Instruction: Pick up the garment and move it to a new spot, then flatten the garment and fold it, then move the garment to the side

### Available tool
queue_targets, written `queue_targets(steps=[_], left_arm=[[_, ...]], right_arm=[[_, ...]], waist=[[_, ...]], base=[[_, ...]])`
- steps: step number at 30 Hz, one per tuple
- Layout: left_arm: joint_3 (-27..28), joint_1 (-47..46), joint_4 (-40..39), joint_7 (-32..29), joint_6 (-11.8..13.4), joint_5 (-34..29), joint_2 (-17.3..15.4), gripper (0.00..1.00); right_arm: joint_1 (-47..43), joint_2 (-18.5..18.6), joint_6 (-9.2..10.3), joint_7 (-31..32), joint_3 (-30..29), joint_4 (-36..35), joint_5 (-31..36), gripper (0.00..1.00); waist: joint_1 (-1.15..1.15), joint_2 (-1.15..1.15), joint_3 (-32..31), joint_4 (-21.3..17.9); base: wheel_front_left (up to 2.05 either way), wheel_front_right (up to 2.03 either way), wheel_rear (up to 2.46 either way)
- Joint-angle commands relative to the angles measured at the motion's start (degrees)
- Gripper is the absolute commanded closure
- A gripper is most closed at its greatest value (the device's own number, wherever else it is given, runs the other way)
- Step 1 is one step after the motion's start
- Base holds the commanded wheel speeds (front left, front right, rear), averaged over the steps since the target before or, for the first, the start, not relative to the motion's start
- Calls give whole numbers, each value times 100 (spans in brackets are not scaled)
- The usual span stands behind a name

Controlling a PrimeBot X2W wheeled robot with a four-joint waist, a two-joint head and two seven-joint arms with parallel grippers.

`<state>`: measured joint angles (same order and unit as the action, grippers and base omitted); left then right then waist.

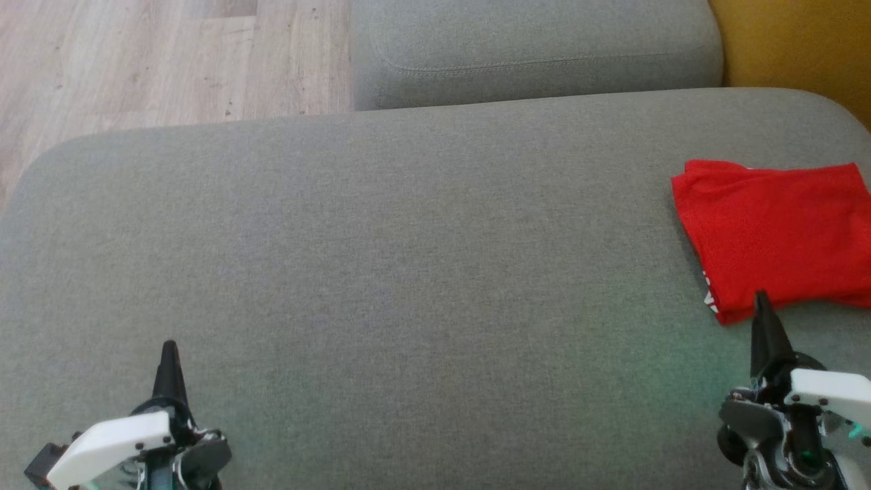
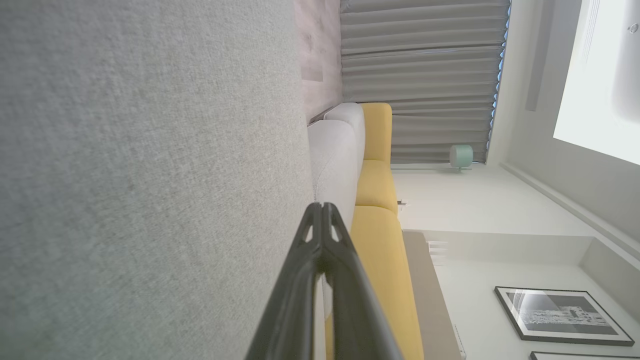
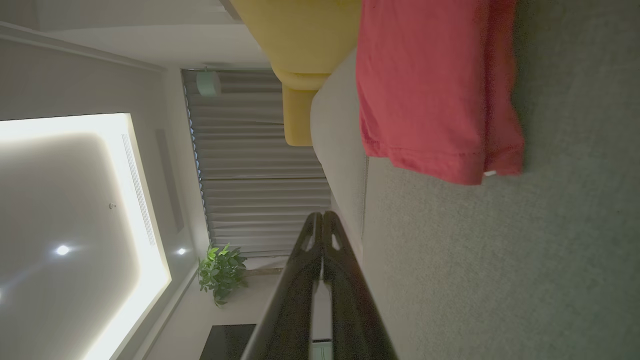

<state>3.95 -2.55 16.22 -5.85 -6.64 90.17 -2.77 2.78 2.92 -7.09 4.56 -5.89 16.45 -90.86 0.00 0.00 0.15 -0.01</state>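
Observation:
The garment (image 1: 776, 231) lies folded into a red rectangle at the right side of the grey seat cushion (image 1: 408, 272), with bits of white print at its near left edge. The right wrist view shows the garment (image 3: 430, 85) flat on the cushion, a small white tag at one corner. My right gripper (image 1: 761, 299) is shut and holds nothing, its tip by the garment's near edge. In the right wrist view a gap separates my right gripper (image 3: 322, 214) from the cloth. My left gripper (image 1: 169, 347) is shut and holds nothing, low at the left over bare cushion, as its own view (image 2: 320, 205) also shows.
A second grey cushion (image 1: 537, 54) adjoins the far edge. A yellow sofa part (image 1: 796, 41) stands at the back right. Wooden floor (image 1: 136, 61) lies beyond the cushion's far left corner. The cushion's rounded edges drop off at left and right.

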Motion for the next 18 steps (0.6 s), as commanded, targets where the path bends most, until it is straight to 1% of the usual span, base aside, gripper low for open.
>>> queue_targets(steps=[1, 18], left_arm=[[246, -353, -212, -51, -75, 140, -13, 100], [260, -365, -216, -66, -85, 197, -10, 100]], right_arm=[[322, 97, -39, 68, 86, -246, -179, 100], [330, 78, -40, 103, 49, -249, -223, 100]], waist=[[0, 0, 2, 1], [0, 0, 3, 1]], base=[[0, 0, 0], [0, 0, 0]])
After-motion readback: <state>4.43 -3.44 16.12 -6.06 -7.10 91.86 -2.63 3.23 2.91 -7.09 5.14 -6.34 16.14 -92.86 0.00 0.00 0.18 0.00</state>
